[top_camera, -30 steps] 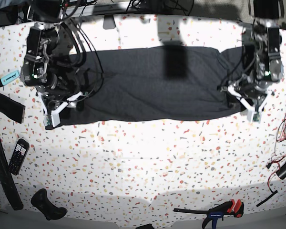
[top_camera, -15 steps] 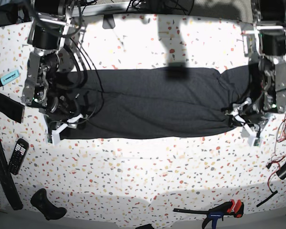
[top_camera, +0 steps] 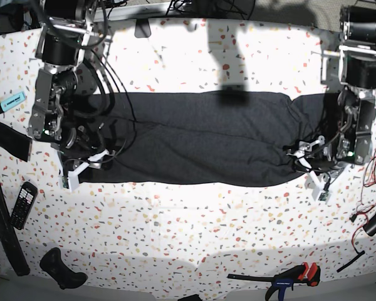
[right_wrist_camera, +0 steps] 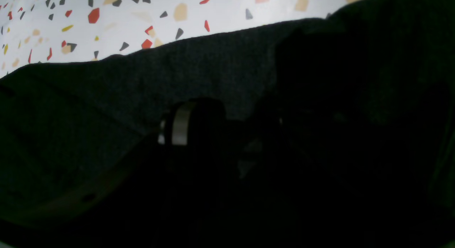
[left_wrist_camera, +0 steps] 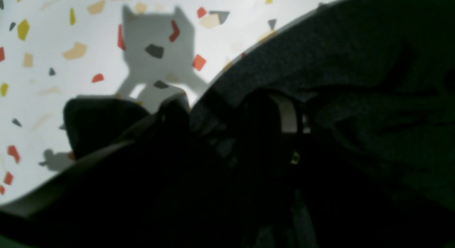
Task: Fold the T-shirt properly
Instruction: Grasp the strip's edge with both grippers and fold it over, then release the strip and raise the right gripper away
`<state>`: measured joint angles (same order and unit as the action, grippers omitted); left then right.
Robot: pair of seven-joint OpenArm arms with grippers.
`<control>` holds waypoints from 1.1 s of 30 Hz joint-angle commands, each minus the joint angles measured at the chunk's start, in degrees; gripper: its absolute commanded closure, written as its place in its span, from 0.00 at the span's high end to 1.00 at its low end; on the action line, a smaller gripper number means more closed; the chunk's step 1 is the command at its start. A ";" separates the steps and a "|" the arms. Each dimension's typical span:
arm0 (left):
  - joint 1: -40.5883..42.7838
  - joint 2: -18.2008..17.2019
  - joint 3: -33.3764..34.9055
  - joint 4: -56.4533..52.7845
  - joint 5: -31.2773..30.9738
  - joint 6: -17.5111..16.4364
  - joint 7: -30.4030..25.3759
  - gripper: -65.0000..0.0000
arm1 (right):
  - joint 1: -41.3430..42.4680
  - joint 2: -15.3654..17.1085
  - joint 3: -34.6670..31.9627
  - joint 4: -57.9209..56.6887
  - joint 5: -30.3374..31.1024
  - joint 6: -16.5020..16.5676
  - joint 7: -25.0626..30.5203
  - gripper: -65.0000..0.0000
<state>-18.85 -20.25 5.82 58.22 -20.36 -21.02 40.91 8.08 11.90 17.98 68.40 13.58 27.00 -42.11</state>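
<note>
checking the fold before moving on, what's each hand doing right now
Left hand: fingers spread, at the T-shirt end; whether it holds fabric cannot be told.
Right hand: the same at the other end.

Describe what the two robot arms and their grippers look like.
Both arms are black and silver, draped with loose black cables. The left gripper and right gripper have dark fingers. A small green light shows on each arm. Any markings are unreadable.

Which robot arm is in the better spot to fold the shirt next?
Probably neither alone. The left pincer is at one end of the T-shirt and the right pincer is at the other, both low at its near edge. They look equally placed, so a two-arm fold seems likeliest.
</note>
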 commanded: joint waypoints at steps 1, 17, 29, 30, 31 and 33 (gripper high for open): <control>0.50 0.17 0.59 -0.26 -1.11 -1.33 4.52 0.49 | -0.42 0.35 0.00 -0.28 -1.44 -0.87 -4.70 0.41; 0.44 -11.56 0.59 9.99 -9.66 -1.33 7.48 0.49 | 4.00 0.31 0.00 -0.22 -1.44 -0.87 -5.79 0.41; 0.42 -19.28 0.57 23.10 -14.10 2.51 11.02 0.51 | 5.53 0.33 0.00 6.82 -1.44 3.28 -9.20 0.41; 0.44 -20.37 0.55 23.15 -15.69 2.40 12.87 0.54 | 5.51 0.31 0.00 8.39 -1.42 4.37 -10.21 0.41; 0.46 -21.33 0.52 23.10 -16.22 2.36 14.67 0.56 | 5.38 0.31 0.00 10.14 -1.42 5.46 -11.23 0.41; 0.83 -22.62 0.52 22.84 -17.49 2.40 16.74 0.57 | 4.74 0.31 0.00 14.45 -1.42 8.20 -12.63 0.41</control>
<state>-16.80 -41.91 6.90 80.29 -37.15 -18.59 58.52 11.22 11.70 17.91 81.76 11.42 34.61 -55.81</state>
